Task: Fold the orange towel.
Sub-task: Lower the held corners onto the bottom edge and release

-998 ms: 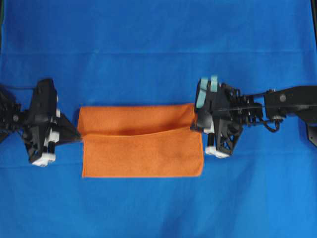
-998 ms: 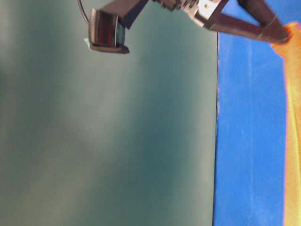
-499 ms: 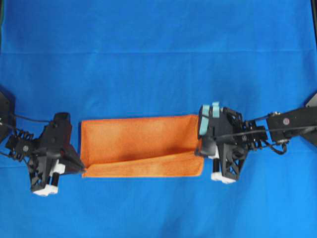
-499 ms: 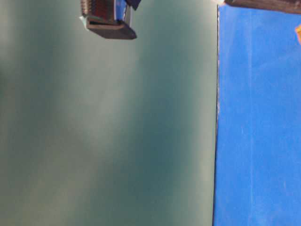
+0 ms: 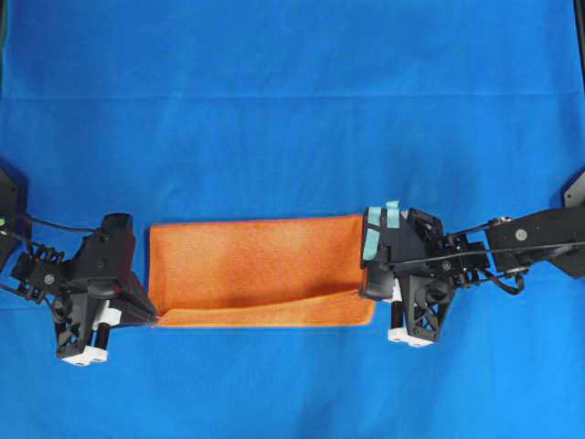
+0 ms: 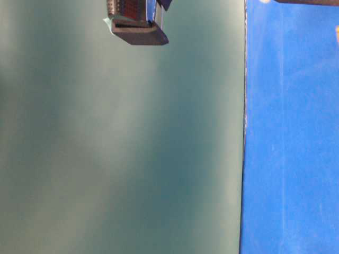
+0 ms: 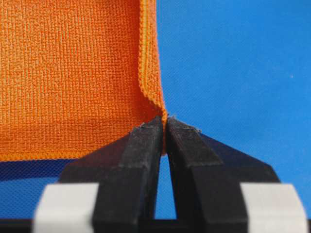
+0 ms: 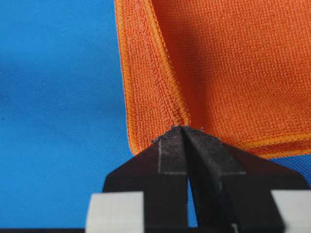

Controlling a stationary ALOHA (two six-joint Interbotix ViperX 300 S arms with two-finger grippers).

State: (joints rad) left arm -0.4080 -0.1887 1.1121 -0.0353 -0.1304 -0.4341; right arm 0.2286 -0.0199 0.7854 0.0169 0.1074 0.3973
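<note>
Orange towel (image 5: 260,270) folded over on blue surface (image 5: 292,110), upper layer's edge not quite reaching the lower one. Left tool (image 7: 164,127) pinched on the hem at left near corner. Right tool (image 8: 183,132) clamped on hem at right near corner.
</note>
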